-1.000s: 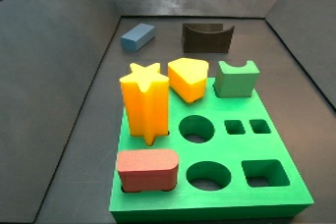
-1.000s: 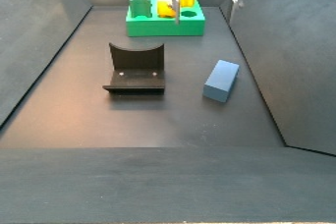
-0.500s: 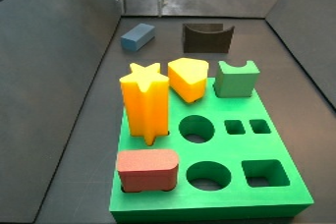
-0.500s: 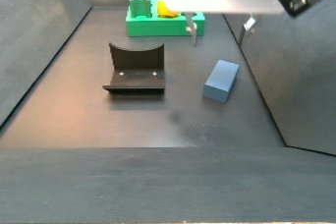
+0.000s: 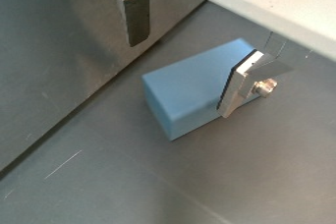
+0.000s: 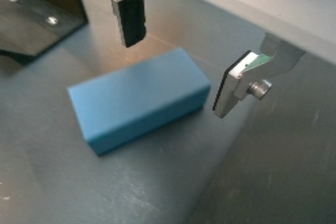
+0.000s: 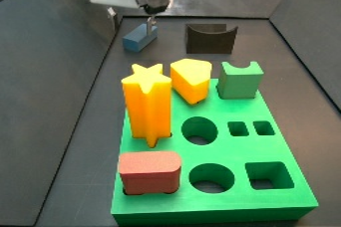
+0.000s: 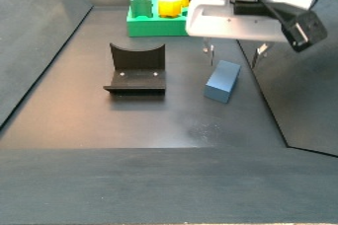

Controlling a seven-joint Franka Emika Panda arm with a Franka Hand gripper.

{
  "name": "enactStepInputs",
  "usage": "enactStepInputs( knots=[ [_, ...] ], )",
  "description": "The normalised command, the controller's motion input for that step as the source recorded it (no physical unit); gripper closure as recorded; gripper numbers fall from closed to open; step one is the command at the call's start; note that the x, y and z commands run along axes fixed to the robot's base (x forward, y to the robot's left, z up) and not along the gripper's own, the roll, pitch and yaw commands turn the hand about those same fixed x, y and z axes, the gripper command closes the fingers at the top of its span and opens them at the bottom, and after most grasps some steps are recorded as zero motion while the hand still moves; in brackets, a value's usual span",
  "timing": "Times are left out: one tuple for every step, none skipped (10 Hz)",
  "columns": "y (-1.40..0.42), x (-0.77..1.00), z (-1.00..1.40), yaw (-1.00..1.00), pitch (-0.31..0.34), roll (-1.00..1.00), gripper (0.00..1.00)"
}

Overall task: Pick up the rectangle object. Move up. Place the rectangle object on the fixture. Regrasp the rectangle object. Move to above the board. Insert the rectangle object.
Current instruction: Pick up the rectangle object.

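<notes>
In a wrist view the claw [image 5: 184,56] hangs open over the rectangle object [image 5: 199,87], one finger [image 5: 242,81] touching or just beside its end face. In a wrist view the block [image 6: 140,100] lies under the gap between the fingers, its long axis seemingly across the line between them. In a side view the claw [image 7: 131,12] hovers at the block's [image 7: 139,38] twelve o'clock. In a side view the block [image 8: 223,80] lies on the counter [image 8: 145,120], at three o'clock of the fixture [image 8: 136,69].

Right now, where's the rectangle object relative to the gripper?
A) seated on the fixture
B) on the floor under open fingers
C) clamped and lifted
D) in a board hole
B: in both wrist views the rectangle object lies flat on the floor, with the gripper above it and its fingers spread clear of the block's sides.
</notes>
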Motion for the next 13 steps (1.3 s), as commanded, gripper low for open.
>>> enactStepInputs(
  knots=[
    [-0.03,-0.14,-0.41,-0.31,-0.134,-0.06,0.0],
    [-0.03,0.0,-0.41,-0.3,-0.18,-0.11,0.0],
    [-0.05,0.0,-0.47,-0.28,-0.203,-0.13,0.0],
    [-0.09,-0.07,-0.68,-0.34,-0.196,-0.05,0.0],
    [-0.13,-0.13,-0.81,-0.34,-0.211,-0.03,0.0],
    [0.0,0.0,-0.03,0.0,0.0,0.0,0.0],
    [0.0,0.0,0.0,0.0,0.004,0.0,0.0],
    [0.0,0.0,0.0,0.0,0.0,0.0,0.0],
    [0.0,0.0,0.0,0.0,0.0,0.0,1.0],
    [0.0,0.0,0.0,0.0,0.0,0.0,1.0],
    [0.0,0.0,0.0,0.0,0.0,0.0,1.0],
    [0.0,0.0,0.0,0.0,0.0,0.0,1.0],
    [0.0,0.0,0.0,0.0,0.0,0.0,1.0]
  ],
)
